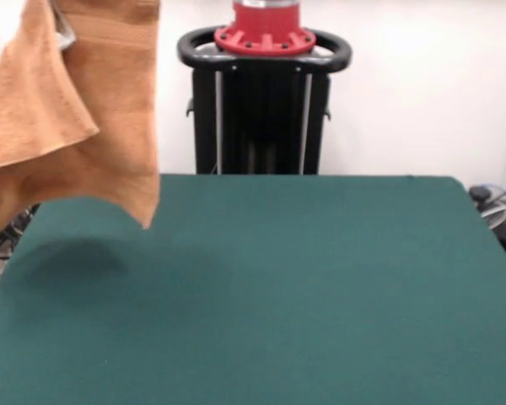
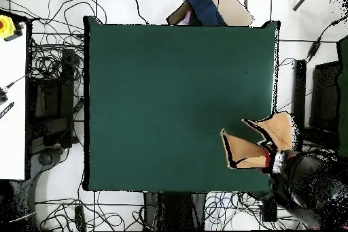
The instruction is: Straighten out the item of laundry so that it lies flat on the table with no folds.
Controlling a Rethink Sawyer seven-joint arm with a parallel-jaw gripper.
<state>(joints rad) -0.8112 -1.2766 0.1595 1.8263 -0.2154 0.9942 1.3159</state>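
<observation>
At the left of the front view the towel (image 1: 76, 110) hangs in the air, well clear of the table (image 1: 261, 287), bunched and doubled over itself: one flap falls down the left side, a broader panel hangs to the right of it with a woven band across its top, and a pointed corner dips lowest near the table's far left edge without reaching the cloth. A small grey metal piece peeks out between the folds at the very top, which is probably part of the claw (image 1: 64, 32), but whether it is spread or pinched cannot be told; the towel's hanging from that spot suggests something grips it there. Below the towel a soft shadow lies on the green top, and nothing else rests on the table. Moving right, the black stand (image 1: 261, 110) with its red collar sits behind the table's far edge, and the rest of the green surface runs bare to the right side. From above, the towel (image 2: 262, 144) shows as two tan lobes over the table's (image 2: 177, 107) right edge toward the bottom, with the dark arm (image 2: 306, 181) just beyond it. Judged from this, the task is barely under way: the towel is lifted and crumpled, no part of it lies flat. Everything remains: lowering it onto the table, spreading it open and smoothing out every fold.
</observation>
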